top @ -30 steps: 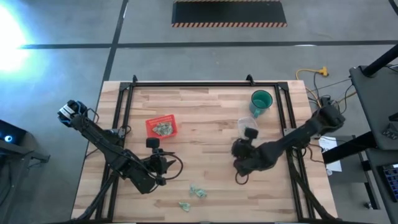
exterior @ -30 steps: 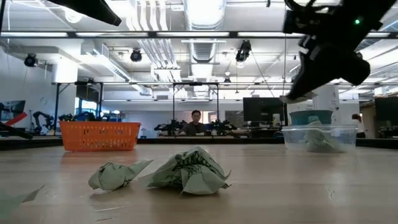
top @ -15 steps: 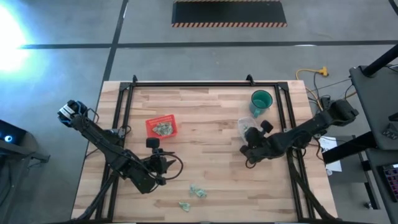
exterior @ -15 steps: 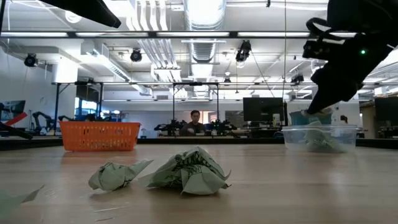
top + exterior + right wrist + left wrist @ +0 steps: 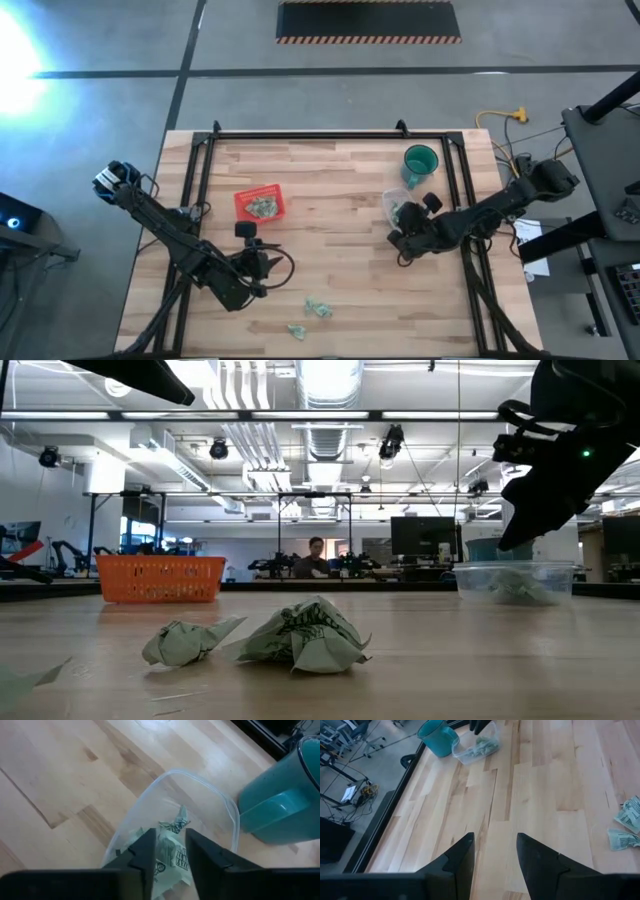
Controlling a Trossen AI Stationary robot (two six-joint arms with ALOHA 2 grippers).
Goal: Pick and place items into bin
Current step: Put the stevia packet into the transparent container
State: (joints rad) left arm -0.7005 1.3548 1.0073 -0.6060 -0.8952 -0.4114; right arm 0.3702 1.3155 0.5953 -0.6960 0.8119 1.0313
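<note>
From above, the right gripper (image 5: 403, 222) hangs at the near edge of a clear plastic bin (image 5: 399, 204), with a teal cup (image 5: 420, 162) just beyond the bin. The left gripper (image 5: 262, 262) waits near the table's front, with two loose items (image 5: 318, 308) lying off to one side of it on the wood and a red tray (image 5: 261, 204) holding more pieces farther out ahead.

At table height, the right gripper (image 5: 535, 500) is raised over the clear bin (image 5: 516, 580), apart from its rim; crumpled items (image 5: 303, 634) sit in the foreground.

The left wrist camera shows its fingers (image 5: 461, 857) parted with bare wood between them, holding nothing.

The right wrist camera shows its fingers (image 5: 144, 851) slightly apart directly over the bin (image 5: 227, 815); a wrapper (image 5: 171, 848) lies between and beneath them inside it, though whether they touch it cannot be told
</note>
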